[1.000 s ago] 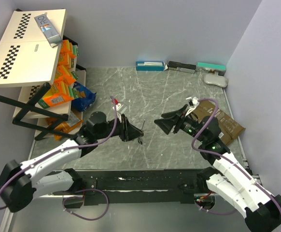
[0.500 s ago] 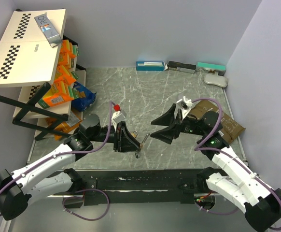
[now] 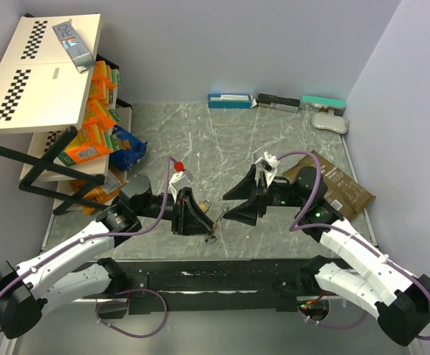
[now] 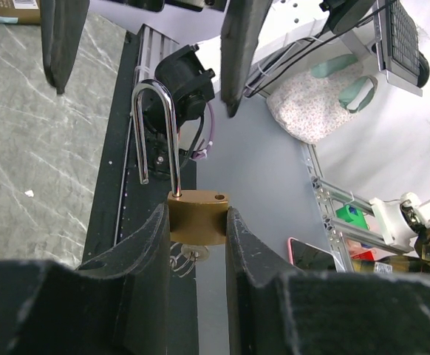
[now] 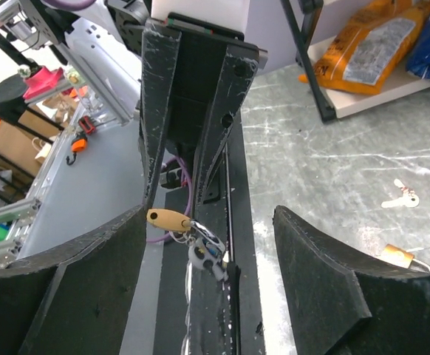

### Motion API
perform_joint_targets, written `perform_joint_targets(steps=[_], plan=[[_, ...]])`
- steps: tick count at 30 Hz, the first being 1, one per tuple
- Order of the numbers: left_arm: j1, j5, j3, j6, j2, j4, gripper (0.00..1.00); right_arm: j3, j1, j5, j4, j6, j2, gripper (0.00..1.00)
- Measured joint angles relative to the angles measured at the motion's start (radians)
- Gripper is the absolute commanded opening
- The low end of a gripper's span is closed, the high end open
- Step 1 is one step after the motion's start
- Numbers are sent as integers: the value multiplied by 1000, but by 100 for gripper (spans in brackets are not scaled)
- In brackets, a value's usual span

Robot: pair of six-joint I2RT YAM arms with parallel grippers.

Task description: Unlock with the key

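Top view: the right claw has slid left since the earlier frame, its jaws spread wide and empty, and is now just beside the one padlock pinched in the left claw, which has also moved; a key bunch dangles below

Left wrist: the brass body sits clamped, its long axis running across from finger to finger, and the open shackle points at the right claw

Right wrist: a pair of keys lies on the surface
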Motion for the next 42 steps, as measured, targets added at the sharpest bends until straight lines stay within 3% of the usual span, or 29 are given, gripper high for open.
perform_joint_targets(steps=[14,26,29,32,34,37,38,42], plan=[[0,29,0,-51,-2,76,1,0,9,-6,-8,-14,25,56],[2,60,0,-74,-1,107,1,-2,14,-32,45,13,29,15],[2,63,0,-78,-1,107,1,-11,14,-27,68,25,29,6],[2,64,0,-78,-1,107,1,-27,14,-5,84,39,29,4],[2,63,0,-77,-1,107,1,-38,14,8,95,50,27,5],[2,56,0,-77,-1,107,1,-43,14,44,89,55,18,19],[2,51,0,-77,-2,107,1,-43,14,60,80,56,14,30],[2,22,-11,-90,-5,148,1,-57,13,130,47,47,-27,53]])
